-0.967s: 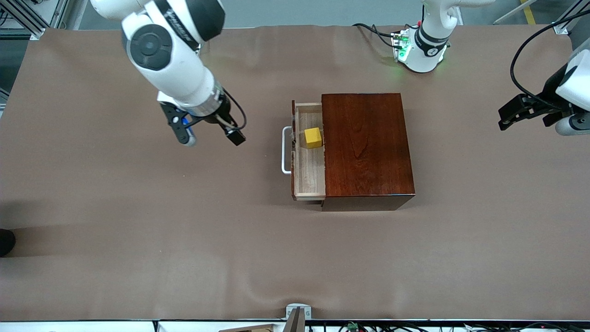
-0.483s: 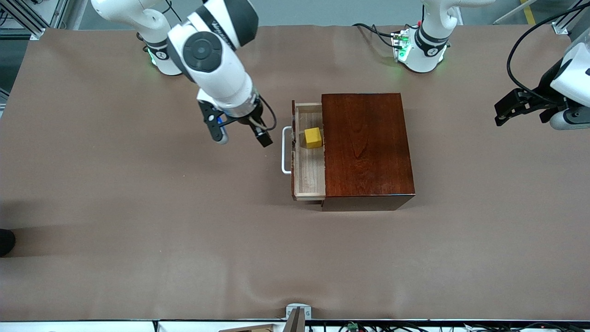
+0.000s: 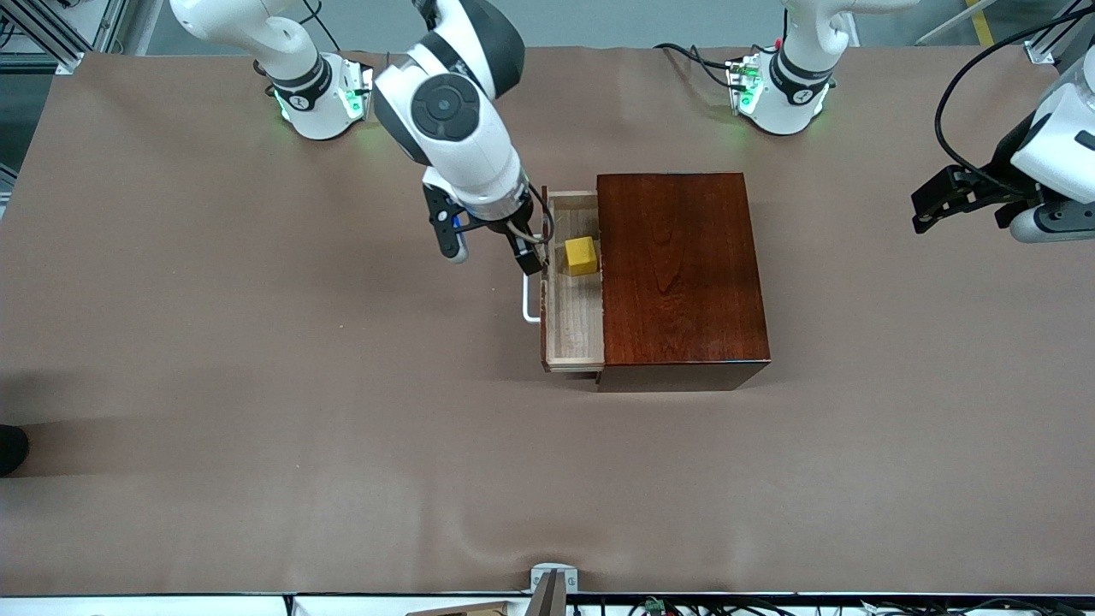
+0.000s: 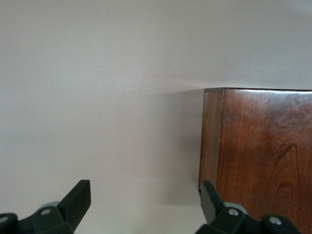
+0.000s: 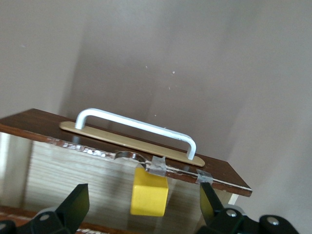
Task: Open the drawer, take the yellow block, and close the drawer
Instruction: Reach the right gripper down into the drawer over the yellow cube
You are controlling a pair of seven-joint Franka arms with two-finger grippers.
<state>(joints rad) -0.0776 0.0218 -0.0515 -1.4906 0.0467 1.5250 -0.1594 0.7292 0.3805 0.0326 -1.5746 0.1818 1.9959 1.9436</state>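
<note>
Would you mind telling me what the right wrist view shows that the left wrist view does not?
Only the right wrist view shows the open drawer, its white handle and the yellow block lying in the tray, framed between the right gripper's open fingers. Only the left wrist view shows the box's glossy top and a corner of it, with the left gripper open over bare table at the left arm's end. Both show brown table and dark reddish wood.

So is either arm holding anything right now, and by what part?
Nothing is held. The right tool hangs open over the drawer's front, the yellow block untouched inside; the left tool waits open, empty.
</note>
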